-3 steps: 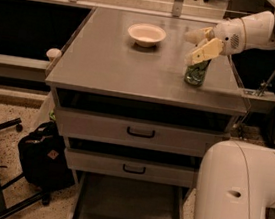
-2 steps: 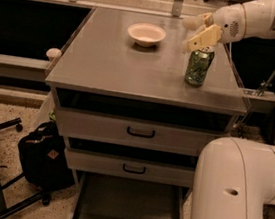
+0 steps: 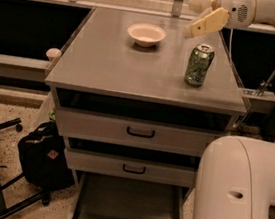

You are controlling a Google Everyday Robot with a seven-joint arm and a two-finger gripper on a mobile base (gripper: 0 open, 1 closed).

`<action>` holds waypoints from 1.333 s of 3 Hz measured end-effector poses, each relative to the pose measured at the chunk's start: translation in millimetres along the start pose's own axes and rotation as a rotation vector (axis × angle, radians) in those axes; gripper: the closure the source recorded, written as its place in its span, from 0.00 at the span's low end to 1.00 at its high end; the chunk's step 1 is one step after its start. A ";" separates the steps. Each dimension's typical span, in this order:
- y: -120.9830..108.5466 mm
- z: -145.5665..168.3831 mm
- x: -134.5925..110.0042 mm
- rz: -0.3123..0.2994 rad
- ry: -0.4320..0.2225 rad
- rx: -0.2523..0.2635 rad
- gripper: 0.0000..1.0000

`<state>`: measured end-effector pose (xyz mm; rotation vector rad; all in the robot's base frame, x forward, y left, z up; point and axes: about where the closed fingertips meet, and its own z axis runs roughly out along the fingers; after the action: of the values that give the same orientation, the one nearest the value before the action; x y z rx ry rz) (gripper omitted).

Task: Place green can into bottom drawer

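Lifted higher than before, the end effector (image 3: 190, 18) hangs above the green can (image 3: 199, 64), fingers apart; can stands upright on the counter (image 3: 113, 65).

- No text, brand, number or sign was readable anywhere.
- The green can (image 3: 199, 65) showed only a mottled pattern, no legible label.
- The gripper (image 3: 201, 15) was above the can, clear of it, fingers apart, with no markings.
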<state>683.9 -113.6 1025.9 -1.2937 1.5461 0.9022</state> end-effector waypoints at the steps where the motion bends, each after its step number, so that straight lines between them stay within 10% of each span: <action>1: -39.4 -5.0 36.6 0.081 0.093 0.141 0.00; 3: -117.0 -73.2 141.5 0.289 0.135 0.458 0.00; 4: -117.0 -73.1 141.5 0.288 0.135 0.458 0.00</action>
<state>778.9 -249.4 918.1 -0.8300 1.9425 0.5882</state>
